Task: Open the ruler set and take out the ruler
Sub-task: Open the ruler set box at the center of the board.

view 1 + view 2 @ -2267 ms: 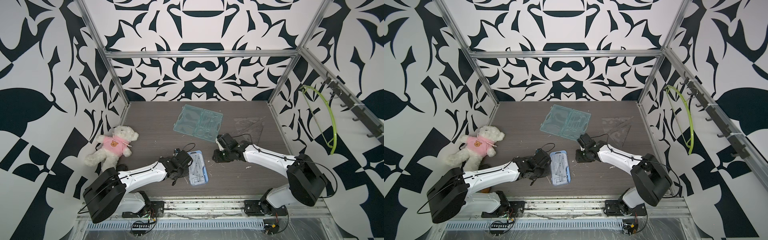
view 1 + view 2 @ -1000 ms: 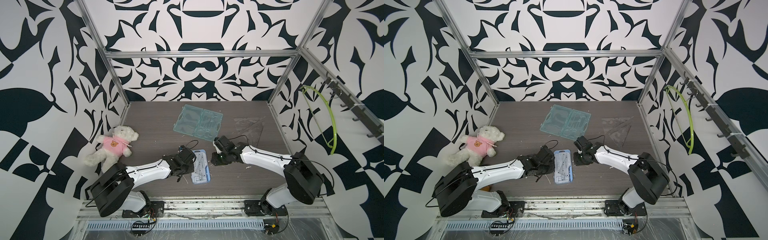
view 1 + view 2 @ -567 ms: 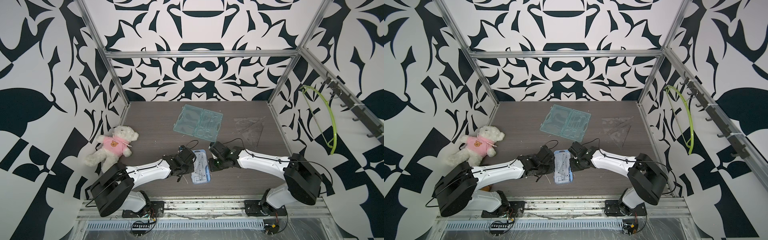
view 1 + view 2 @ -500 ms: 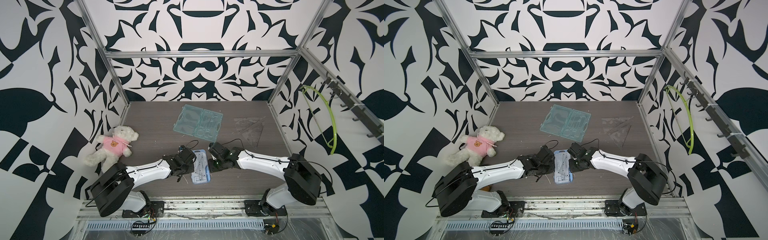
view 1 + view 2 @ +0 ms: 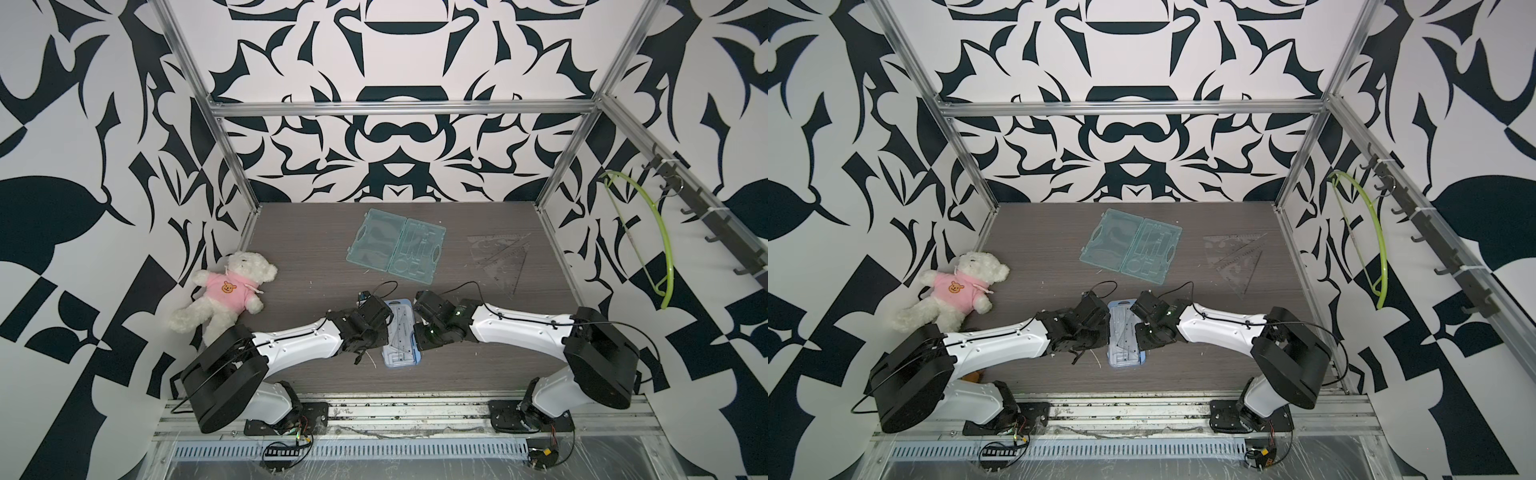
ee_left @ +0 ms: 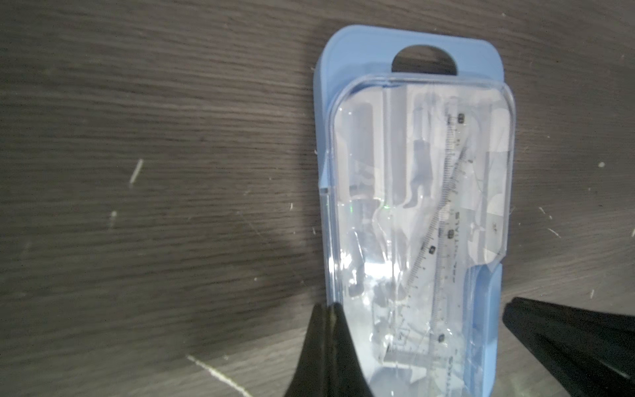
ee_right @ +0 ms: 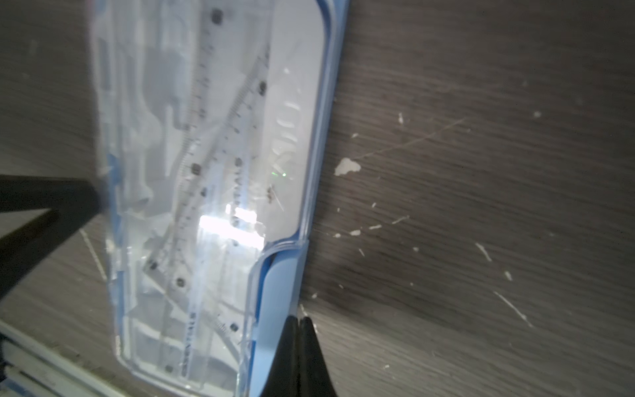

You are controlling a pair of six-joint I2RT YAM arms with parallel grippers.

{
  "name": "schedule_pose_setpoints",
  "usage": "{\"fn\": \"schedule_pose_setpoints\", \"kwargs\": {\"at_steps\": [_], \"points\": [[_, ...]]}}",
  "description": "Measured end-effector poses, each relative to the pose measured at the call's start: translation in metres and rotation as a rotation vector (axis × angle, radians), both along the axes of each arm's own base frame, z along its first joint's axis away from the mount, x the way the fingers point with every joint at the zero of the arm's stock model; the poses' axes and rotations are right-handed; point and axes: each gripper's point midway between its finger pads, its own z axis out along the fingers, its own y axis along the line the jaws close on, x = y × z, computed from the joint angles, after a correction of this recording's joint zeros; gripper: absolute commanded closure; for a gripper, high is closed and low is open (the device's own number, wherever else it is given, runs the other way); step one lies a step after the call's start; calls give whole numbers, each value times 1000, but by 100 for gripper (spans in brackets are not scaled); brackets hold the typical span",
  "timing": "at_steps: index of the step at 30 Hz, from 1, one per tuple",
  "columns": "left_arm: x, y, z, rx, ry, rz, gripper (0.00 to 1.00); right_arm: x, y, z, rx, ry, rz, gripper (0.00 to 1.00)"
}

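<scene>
Step 1, opening: left gripper and right gripper both closed on nothing, flanking ruler set at lower centre. Next: pry lid.

Swirling black-and-white patterned walls close in on the left, far and right, edged by silver aluminium framing, around a dark wood-grain tabletop, with a black hook rail along the right wall.

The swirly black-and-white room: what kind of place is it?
Probably a robot testing booth: two robot arms bolted beside a table, patterned walls on a metal frame, a teddy bear.
</scene>
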Motion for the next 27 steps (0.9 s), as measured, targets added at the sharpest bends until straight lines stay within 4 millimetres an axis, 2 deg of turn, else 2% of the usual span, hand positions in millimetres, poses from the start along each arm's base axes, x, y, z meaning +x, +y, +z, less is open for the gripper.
{"fn": "schedule_pose_setpoints", "kwargs": {"at_steps": [3, 10, 19, 27], "points": [[0, 0, 0, 0, 0, -1, 100, -4, -5, -13, -31, 26, -2, 100], [0, -1, 0, 1, 0, -2, 100, -1, -4, -11, -25, 9, -5, 100], [0, -2, 0, 2, 1, -3, 100, 4, -5, 17, 21, -57, -14, 100], [1, -3, 0, 3, 2, -3, 100, -1, -6, 19, 13, -57, -4, 100]]}}
